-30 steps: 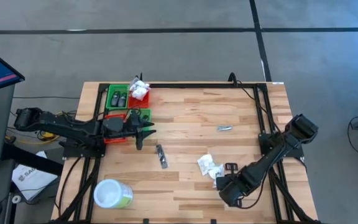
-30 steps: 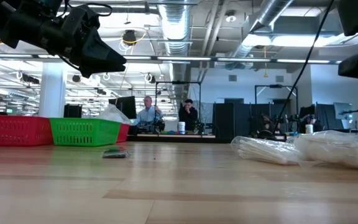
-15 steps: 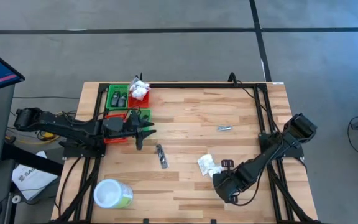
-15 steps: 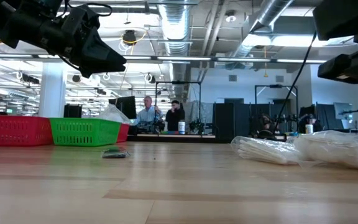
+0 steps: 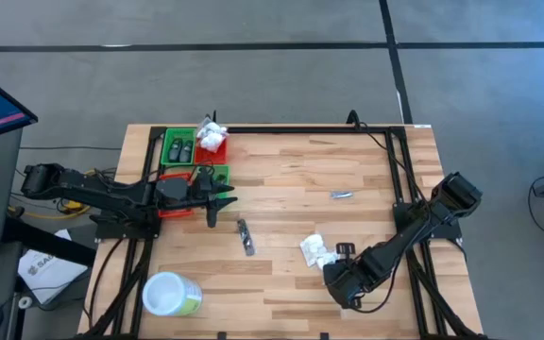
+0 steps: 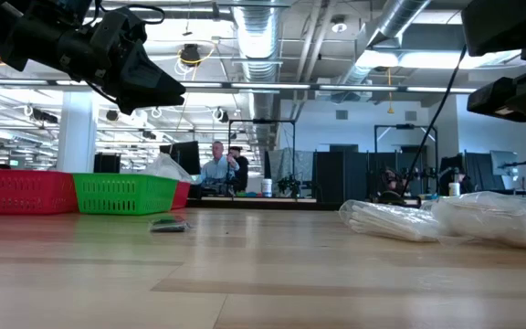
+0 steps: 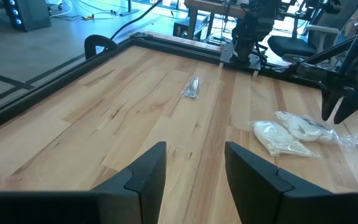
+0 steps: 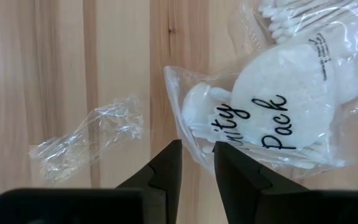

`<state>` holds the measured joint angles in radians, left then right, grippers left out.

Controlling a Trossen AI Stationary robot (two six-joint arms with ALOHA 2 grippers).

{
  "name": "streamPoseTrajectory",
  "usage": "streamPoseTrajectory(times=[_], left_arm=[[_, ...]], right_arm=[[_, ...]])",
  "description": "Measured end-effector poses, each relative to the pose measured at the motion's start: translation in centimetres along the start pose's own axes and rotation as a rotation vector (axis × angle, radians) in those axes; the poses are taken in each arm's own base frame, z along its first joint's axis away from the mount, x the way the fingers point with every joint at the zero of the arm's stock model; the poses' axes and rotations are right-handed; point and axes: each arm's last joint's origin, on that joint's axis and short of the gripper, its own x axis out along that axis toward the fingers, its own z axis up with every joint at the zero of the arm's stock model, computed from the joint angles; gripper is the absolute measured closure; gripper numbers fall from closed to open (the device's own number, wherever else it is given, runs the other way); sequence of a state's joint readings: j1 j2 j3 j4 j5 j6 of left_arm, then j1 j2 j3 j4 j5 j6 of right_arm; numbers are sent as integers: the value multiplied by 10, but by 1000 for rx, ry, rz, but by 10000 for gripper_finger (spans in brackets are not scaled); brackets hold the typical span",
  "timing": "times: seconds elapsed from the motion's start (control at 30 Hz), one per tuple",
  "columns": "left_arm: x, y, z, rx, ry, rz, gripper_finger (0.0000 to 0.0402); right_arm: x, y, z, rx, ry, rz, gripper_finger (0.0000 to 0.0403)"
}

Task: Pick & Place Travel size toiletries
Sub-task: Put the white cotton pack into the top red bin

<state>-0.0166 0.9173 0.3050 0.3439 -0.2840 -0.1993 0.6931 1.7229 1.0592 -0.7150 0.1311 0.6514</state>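
Two white crinkly packets [image 5: 315,250] lie on the wooden table at the near right; one packet [image 8: 278,112] carries dark print. My right gripper [image 8: 196,163] points down just over that packet's edge, its fingers a narrow gap apart and touching nothing. A dark tube [image 5: 245,236] lies mid-table and a silver tube [image 5: 341,195] farther right. My left gripper [image 7: 194,168] waits open above the table's left side, beside the bins.
The far left holds a green bin [image 5: 179,149] with dark bottles and a red bin [image 5: 212,138] with white packets, with more bins [image 5: 192,179] under the left arm. A white-lidded green tub [image 5: 171,295] stands near left. A scrap of clear wrap [image 8: 89,140] lies beside the packets.
My right gripper has edged a little toward the table's left, over the white packets, still pointing down. Its finger gap has stayed the same.
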Motion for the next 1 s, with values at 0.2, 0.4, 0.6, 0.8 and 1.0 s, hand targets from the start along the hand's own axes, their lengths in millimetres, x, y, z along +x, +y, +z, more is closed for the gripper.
streamPoseTrajectory(times=[0.2,0.4,0.6,0.8,1.0], left_arm=[[0,0,0,0,0,0,247],[0,0,0,4,0,0,247],[0,0,0,3,-3,-1,247],[0,0,0,3,-4,-1,247],[0,0,1,5,-8,-2,247]], right_arm=[[16,4,-2,-12,35,-27,317],[35,8,1,-19,86,-46,317],[36,7,5,-28,84,-47,329],[35,6,4,-32,102,-59,392],[19,10,14,-47,123,-80,400]])
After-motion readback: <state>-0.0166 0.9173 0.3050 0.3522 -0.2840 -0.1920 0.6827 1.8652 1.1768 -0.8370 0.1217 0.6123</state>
